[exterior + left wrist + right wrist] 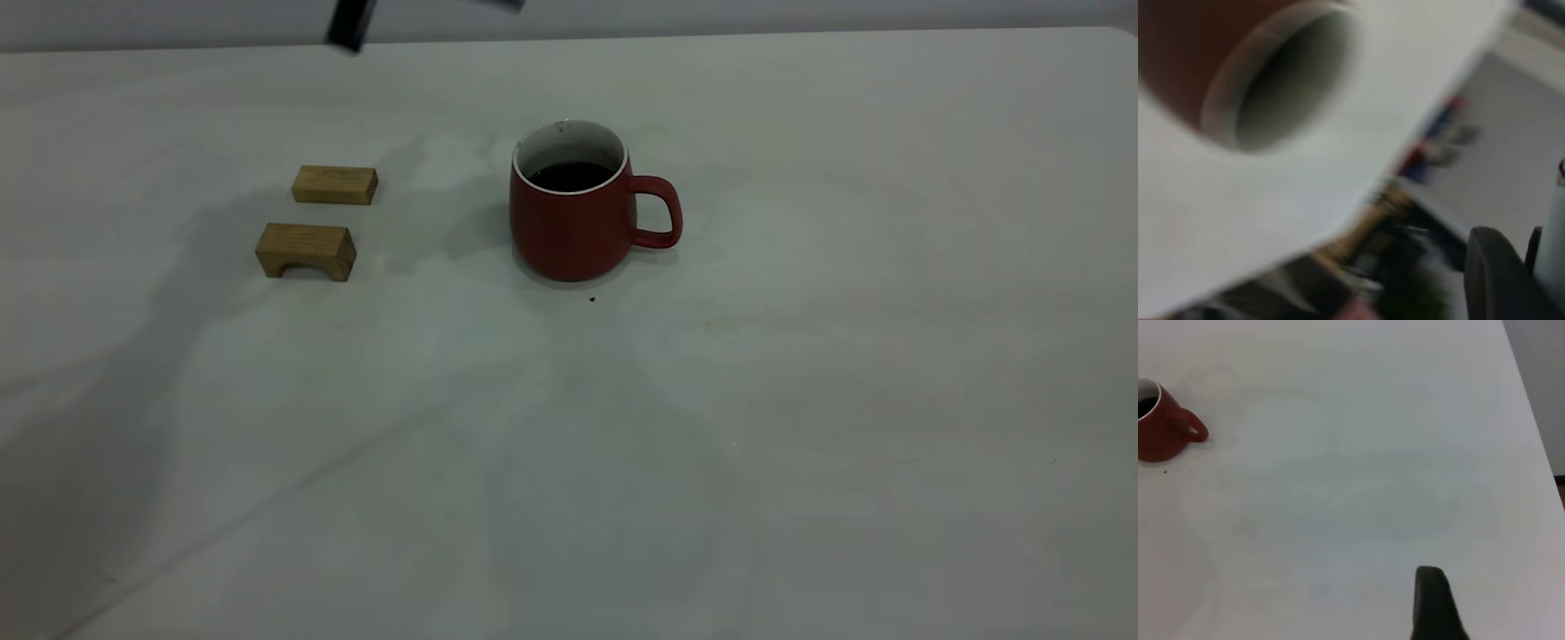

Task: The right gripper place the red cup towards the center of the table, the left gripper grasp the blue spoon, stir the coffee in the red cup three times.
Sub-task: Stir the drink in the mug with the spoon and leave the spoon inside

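cup (573, 227) upright mid-tabletop (800, 400), coffee (569, 175) inside | left gripper (1511, 280) raised, holding spoon (1553, 230) | right gripper (1437, 603) far off, state unclear

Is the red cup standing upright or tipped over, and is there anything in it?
Upright: the red cup stands on its base on the table, opening upward. It holds dark coffee, its surface below the white rim.

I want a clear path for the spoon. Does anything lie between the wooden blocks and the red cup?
No. In the exterior view, only bare table separates the wooden blocks from the red cup.
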You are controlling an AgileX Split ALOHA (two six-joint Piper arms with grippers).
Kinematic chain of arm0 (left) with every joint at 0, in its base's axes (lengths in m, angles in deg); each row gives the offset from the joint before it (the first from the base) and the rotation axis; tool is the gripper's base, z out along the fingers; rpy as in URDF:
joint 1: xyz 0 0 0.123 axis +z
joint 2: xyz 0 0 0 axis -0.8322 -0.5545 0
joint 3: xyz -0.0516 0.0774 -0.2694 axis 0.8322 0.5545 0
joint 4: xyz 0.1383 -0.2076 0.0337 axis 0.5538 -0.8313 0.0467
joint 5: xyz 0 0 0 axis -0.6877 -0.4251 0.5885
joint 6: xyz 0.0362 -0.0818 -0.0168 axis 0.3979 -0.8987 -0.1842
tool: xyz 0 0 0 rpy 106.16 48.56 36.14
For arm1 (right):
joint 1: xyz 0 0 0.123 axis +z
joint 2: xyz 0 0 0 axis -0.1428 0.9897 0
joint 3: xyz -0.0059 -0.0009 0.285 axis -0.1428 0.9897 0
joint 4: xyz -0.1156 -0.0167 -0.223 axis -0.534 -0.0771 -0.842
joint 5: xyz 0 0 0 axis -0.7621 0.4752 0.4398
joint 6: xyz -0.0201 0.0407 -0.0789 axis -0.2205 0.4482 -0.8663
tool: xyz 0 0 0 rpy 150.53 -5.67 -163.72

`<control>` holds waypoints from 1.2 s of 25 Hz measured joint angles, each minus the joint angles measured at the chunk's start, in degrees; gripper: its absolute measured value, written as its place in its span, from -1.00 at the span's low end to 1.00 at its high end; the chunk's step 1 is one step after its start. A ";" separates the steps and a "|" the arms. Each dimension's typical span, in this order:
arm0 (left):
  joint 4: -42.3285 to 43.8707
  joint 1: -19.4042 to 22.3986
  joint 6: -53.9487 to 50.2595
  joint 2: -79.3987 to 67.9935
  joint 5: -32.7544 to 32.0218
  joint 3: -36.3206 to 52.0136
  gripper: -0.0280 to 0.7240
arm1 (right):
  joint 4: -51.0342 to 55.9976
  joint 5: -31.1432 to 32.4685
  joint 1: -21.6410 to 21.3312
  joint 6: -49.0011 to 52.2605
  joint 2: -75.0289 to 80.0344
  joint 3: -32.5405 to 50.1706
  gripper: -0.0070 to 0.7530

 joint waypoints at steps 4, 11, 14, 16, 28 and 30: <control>-9.63 -0.57 -0.40 0.00 -3.32 0.00 -0.56 | 0.00 0.00 0.00 0.00 0.00 0.00 0.36; -14.81 -0.57 -11.43 0.00 -5.51 0.00 -0.56 | 0.00 0.00 0.00 0.00 0.00 0.00 0.36; -15.37 -0.57 -21.03 0.00 -5.51 0.00 -0.56 | 0.00 0.00 0.00 0.00 0.00 0.00 0.36; -15.36 -0.57 -27.93 0.00 -5.51 0.00 -0.56 | 0.00 0.00 0.00 0.00 0.00 0.00 0.36; -17.13 -8.41 -52.72 -0.24 2.67 0.00 -0.56 | 0.00 0.00 0.00 0.00 0.00 0.00 0.36; -18.23 -8.87 -54.68 -1.13 3.08 0.00 -0.56 | 0.00 0.00 0.00 0.00 0.00 0.00 0.36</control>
